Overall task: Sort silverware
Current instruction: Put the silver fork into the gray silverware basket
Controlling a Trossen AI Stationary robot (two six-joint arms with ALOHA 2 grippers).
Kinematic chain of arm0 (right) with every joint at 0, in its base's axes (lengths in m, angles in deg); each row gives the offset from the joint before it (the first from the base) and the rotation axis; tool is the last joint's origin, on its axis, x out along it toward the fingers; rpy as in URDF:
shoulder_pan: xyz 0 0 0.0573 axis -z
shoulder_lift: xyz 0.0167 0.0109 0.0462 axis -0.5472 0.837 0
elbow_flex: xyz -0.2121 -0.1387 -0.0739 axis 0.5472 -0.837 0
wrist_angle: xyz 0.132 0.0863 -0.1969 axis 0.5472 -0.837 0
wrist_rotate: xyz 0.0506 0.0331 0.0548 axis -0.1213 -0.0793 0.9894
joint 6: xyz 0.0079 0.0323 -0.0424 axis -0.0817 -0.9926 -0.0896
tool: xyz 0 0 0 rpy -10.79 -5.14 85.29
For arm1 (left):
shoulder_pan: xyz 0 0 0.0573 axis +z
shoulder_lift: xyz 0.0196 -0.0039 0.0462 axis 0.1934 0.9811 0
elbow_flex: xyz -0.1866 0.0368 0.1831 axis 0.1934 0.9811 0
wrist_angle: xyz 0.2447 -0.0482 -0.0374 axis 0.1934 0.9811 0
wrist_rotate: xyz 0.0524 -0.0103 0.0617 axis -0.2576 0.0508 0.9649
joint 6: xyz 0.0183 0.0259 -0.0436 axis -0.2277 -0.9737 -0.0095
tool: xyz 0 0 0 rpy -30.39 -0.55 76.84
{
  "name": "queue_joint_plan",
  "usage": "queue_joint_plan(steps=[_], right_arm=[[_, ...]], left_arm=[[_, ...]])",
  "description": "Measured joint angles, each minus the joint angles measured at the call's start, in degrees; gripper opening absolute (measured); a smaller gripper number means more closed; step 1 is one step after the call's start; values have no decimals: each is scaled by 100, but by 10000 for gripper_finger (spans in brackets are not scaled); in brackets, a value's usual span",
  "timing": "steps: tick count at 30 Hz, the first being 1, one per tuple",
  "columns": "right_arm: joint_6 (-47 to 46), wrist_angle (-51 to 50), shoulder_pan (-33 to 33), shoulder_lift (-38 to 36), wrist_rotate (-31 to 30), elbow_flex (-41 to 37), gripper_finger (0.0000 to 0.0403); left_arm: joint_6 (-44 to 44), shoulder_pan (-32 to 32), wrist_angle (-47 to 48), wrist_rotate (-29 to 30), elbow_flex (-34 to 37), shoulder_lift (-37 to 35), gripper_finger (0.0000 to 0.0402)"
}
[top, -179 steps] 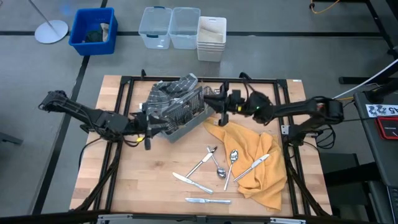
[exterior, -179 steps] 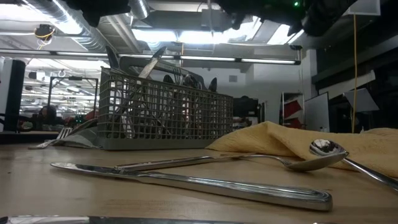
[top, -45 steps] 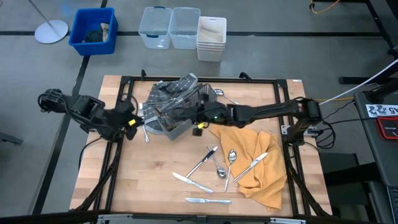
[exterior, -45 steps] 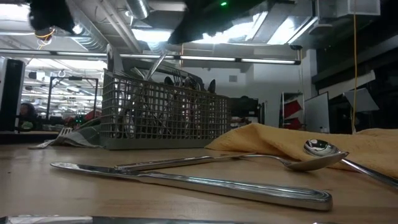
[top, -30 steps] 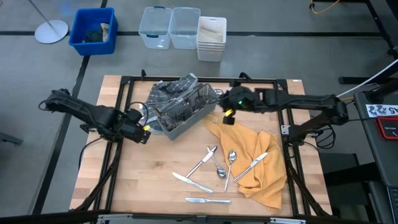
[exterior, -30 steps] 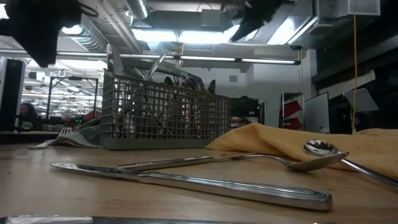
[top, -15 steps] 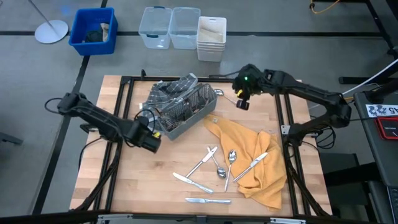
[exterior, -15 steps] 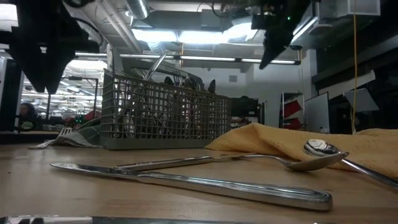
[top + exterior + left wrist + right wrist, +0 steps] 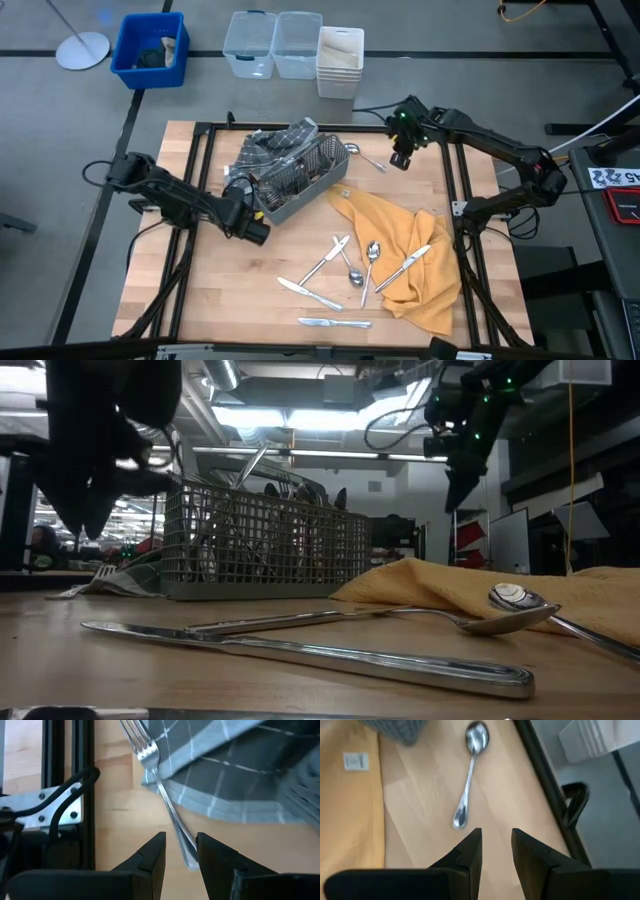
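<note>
- Up at the far side of the table, the right gripper hangs above bare wood, right of the grey wire-mesh caddy. Its fingers stand a narrow gap apart with nothing between them.
- Just ahead of those fingers, in the right wrist view, a lone spoon lies flat on the wood, bowl pointing away, beside the edge of the yellow cloth.
- Over at the left, the left gripper sits low near the caddy's front left corner. Its fingers are likewise narrowly parted and grip nothing.
- Its wrist view shows a fork on the table, tines away from the gripper, the handle running back toward the gap between the fingertips; the fork's neck lies along the edge of a grey checked cloth.
- Inside the caddy, several pieces of silverware stand upright, handles and tips showing above the mesh in the low view.
- On the near half of the table lie loose pieces: a knife, another knife nearest the front edge, a third knife, a spoon beside it, and two more pieces resting on the yellow cloth.
- Behind the table, on the floor, stand a blue bin and clear plastic tubs.
</note>
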Motion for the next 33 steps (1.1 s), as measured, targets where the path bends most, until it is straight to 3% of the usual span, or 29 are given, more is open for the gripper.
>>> queue_joint_plan(steps=[13, 23, 33], right_arm=[[156, 354, 16, 0, 0, -305, 108], [156, 430, 16, 0, 0, -305, 108], [156, 424, 16, 0, 0, -303, 108]], left_arm=[[-391, 776, -1866, -56, 1594, -11, 100], [-563, 885, -2147, -48, 1824, -146, 98], [-628, 883, -2175, -120, 1828, -146, 12]])
